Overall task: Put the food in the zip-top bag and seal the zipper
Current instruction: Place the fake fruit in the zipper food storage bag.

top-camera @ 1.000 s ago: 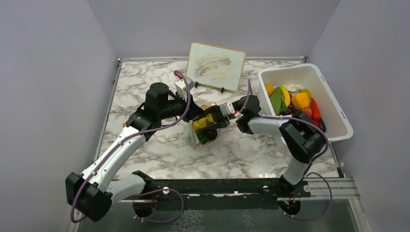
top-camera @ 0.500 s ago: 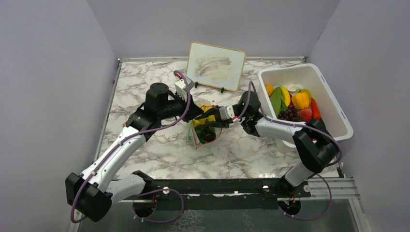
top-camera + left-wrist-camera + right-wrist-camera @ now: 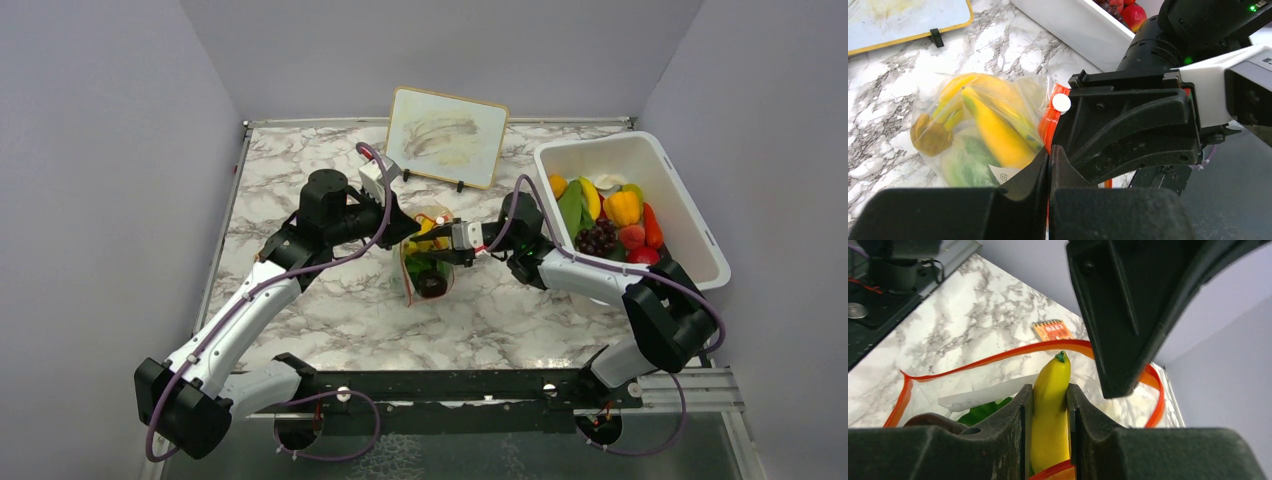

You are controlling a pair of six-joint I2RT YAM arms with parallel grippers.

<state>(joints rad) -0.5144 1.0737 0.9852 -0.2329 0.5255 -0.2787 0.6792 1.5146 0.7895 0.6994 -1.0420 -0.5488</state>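
While loading is under way, the top view shows the bag (image 3: 428, 265) at centre frame between the left claw (image 3: 407, 231) and right claw (image 3: 441, 243), more toy food (image 3: 605, 215) waiting in the tub (image 3: 610, 160) at right. Left wrist view: the left claw is clenched on the red-orange zipper (image 3: 1050, 120). Right wrist view: the right claw grasps a banana (image 3: 1050, 405), lower centre, over the open mouth; next, probably, release it inside. No legible writing.

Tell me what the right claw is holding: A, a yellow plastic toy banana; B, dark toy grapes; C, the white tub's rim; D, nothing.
A: the right wrist view shows the right claw clamped on the yellow plastic toy banana, at the open mouth of the clear plastic zip-top bag.
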